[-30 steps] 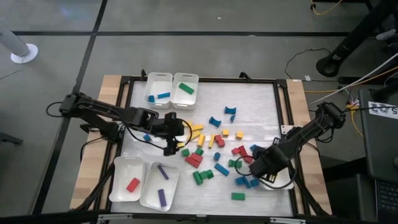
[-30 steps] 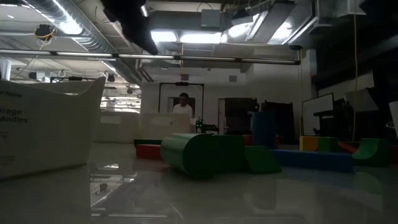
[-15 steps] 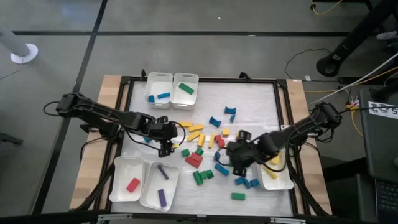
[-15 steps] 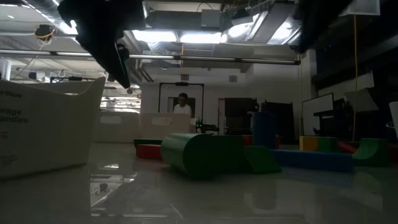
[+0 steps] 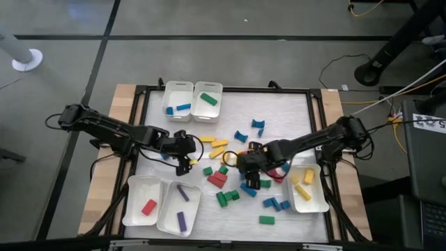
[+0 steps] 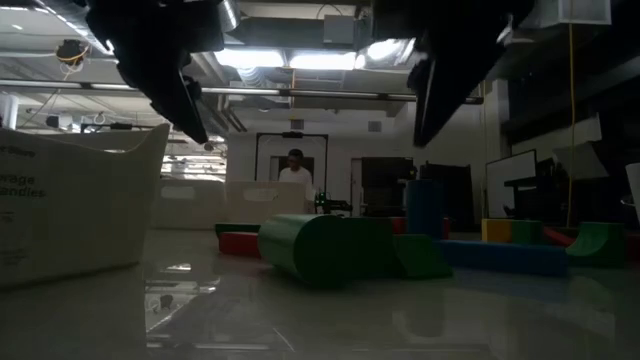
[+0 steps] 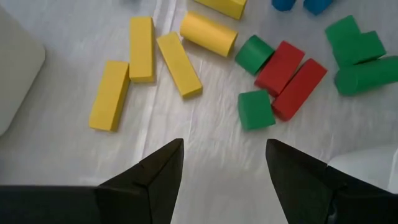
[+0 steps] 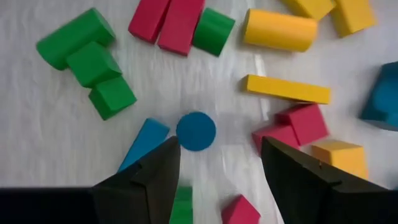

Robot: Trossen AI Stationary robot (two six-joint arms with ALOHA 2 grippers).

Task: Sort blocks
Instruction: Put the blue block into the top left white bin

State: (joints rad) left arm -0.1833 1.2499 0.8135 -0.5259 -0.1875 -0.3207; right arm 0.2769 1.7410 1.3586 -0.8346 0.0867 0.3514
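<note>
Blue round block (image 8: 196,130) lies between right claw's (image 8: 219,180) spread, empty fingers.

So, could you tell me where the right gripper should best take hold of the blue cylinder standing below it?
Probably across its round sides, coming straight down: the blue cylinder stands on end, showing its circular top, between the right gripper's open fingers. A blue block lies close beside it.

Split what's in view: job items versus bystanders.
Job: loose blocks on the table; white trays holding sorted blocks; left gripper, open; right gripper, open above a blue cylinder.
Bystanders: cables; white post base; person in the background.
</note>
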